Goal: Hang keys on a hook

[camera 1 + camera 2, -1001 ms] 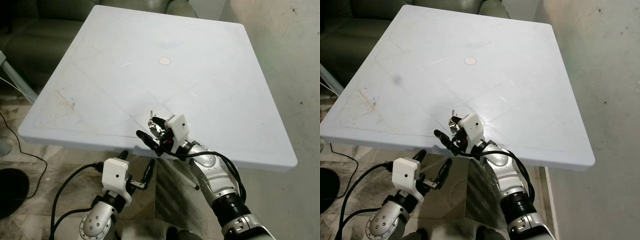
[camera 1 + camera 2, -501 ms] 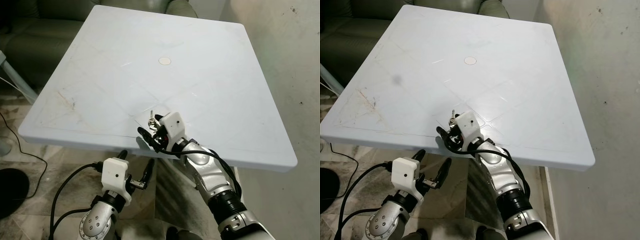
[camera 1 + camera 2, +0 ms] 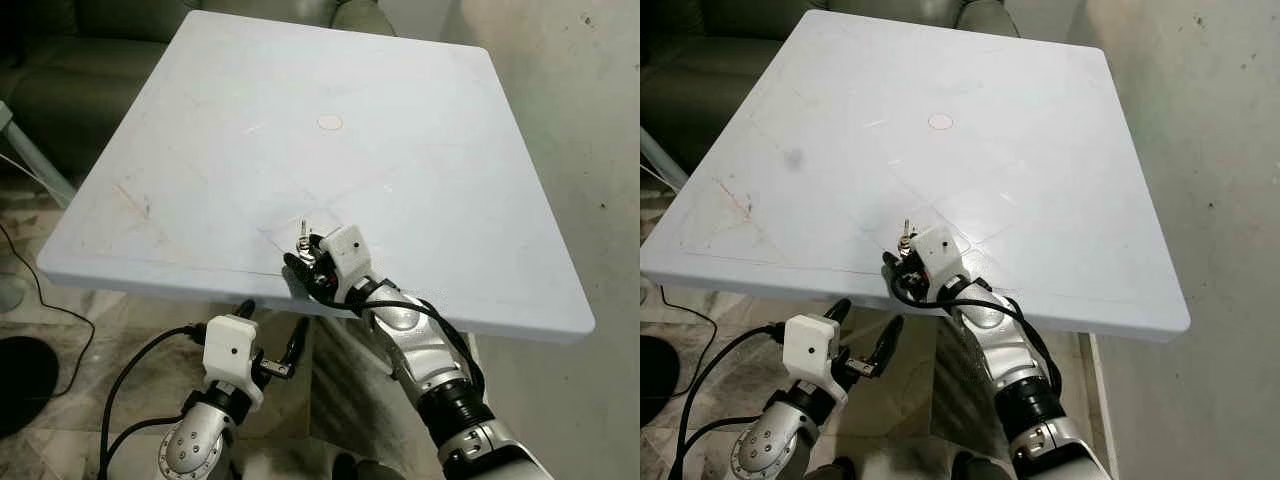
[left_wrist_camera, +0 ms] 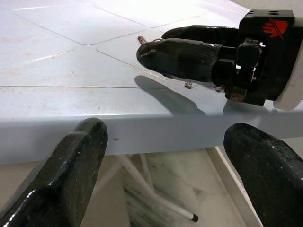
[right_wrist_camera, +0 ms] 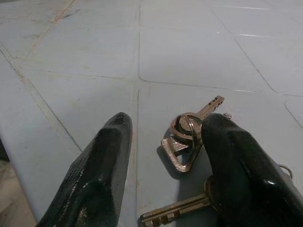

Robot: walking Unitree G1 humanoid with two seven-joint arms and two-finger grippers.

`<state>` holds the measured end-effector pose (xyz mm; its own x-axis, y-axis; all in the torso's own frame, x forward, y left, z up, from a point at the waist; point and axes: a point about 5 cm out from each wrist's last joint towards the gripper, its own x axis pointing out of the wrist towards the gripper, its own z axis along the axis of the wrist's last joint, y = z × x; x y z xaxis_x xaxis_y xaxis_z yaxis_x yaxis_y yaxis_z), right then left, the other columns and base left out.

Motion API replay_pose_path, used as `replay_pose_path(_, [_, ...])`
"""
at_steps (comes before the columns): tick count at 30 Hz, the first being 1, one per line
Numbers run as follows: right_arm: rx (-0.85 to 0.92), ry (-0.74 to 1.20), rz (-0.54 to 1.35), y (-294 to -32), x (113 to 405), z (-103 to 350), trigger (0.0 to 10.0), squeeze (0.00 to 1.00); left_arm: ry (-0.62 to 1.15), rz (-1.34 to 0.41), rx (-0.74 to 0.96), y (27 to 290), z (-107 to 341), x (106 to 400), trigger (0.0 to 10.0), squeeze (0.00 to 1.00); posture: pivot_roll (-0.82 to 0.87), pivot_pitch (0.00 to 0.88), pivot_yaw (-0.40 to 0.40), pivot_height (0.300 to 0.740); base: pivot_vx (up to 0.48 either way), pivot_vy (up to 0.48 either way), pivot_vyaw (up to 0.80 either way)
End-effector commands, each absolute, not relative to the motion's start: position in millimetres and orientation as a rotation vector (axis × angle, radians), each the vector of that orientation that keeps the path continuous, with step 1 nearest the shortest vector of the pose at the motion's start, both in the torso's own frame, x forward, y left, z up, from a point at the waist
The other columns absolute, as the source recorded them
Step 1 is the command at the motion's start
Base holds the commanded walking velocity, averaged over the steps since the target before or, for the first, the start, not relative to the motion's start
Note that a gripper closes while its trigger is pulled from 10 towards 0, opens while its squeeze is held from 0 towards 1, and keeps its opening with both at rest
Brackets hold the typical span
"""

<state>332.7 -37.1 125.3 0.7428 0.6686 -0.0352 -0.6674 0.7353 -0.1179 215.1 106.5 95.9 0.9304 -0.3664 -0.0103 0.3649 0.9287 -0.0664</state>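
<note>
Straddling the keys (image 5: 187, 142) with its two black fingers (image 5: 102, 170) spread apart, the right gripper (image 3: 308, 262) sits low over the near part of the white table (image 3: 400, 160), its jaws released and not yet closed on anything. Seen along the right wrist, the bunch lies flat on the tabletop in the gap between the fingers: a ring with a couple of brass-coloured keys, one blade pointing away from the gripper and another running under the nearer finger, which looks to be touching or just over it. From the head views one key blade pokes out just beyond the fingertips, toward the middle of the table. The right arm (image 3: 425, 350) reaches up from below the near edge, its white wrist housing resting just over the table's rim. The left gripper (image 3: 270, 340) hangs below the table's near edge, apart from the keys, its fingers (image 4: 71, 175) wide apart with nothing between them; its wrist camera looks across the table edge at the right gripper's dark fingers and their shadow on the white surface. A black cable (image 3: 130, 380) loops from the left arm toward the tiled floor (image 3: 60, 340). A small round mark (image 3: 329, 122) sits near the table's centre, a dark sofa (image 3: 70, 70) stands behind the table's left side, and a pale wall (image 3: 590, 150) runs along the right.
</note>
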Motion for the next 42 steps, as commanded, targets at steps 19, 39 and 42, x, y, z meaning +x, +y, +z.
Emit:
replay_pose_path(19, [-0.117,-0.009,0.714,-39.5,335.7,125.3,0.0,0.00,0.035,-0.384,-0.060,103.2,94.7,210.6,10.0,0.00,0.09,0.213,-0.079,0.740,0.000,0.000,0.00])
replay_pose_path(39, [-0.130,0.002,0.690,-40.2,337.4,123.4,0.0,0.00,0.035,-0.380,-0.063,102.8,95.2,210.4,10.0,0.00,0.09,0.216,-0.081,0.740,0.000,0.000,0.00])
replay_pose_path(42, [-0.094,-0.027,0.672,-41.4,339.5,128.3,0.0,0.00,0.034,-0.379,-0.064,102.5,95.1,210.7,10.0,0.00,0.09,0.212,-0.081,0.740,0.000,0.000,0.00])
